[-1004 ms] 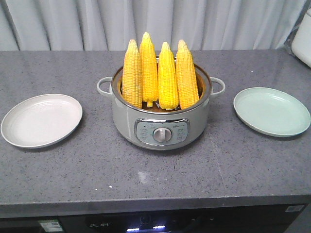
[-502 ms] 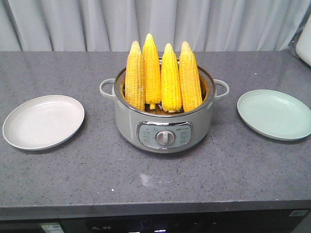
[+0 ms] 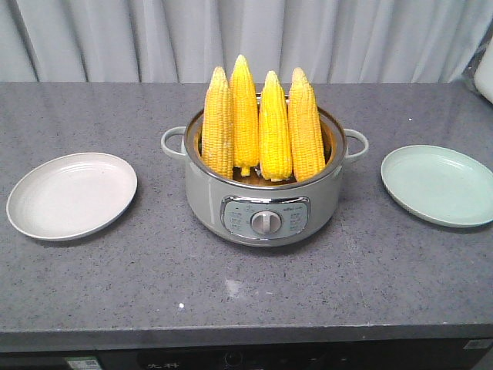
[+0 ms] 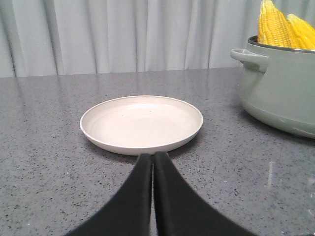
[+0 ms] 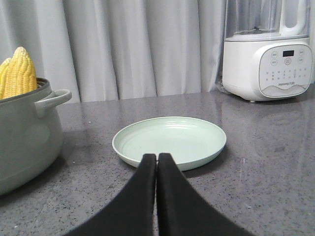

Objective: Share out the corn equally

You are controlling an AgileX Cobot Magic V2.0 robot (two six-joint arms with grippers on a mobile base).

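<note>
**Four cobs upright in the pot, none yet shared out**

The corn [image 3: 262,127] was seen standing on end, tips up, in a close row inside the pot [image 3: 266,212] at the middle of the surface [image 3: 231,301]. A white plate [image 3: 73,193] was set at 9 o'clock of the pot and a green plate [image 3: 439,185] at 3 o'clock, each well apart from it, presumably so that each arm could serve its own side with two cobs. The left claw [image 4: 153,156] was held low, pressed together on nothing, with the white plate at its 12 o'clock. The right claw [image 5: 157,156] was likewise closed and empty before the green plate. A blender [image 5: 268,54] was seen at 1 o'clock beyond that plate. The raised tips were judged the readiest place for a grip.
</note>
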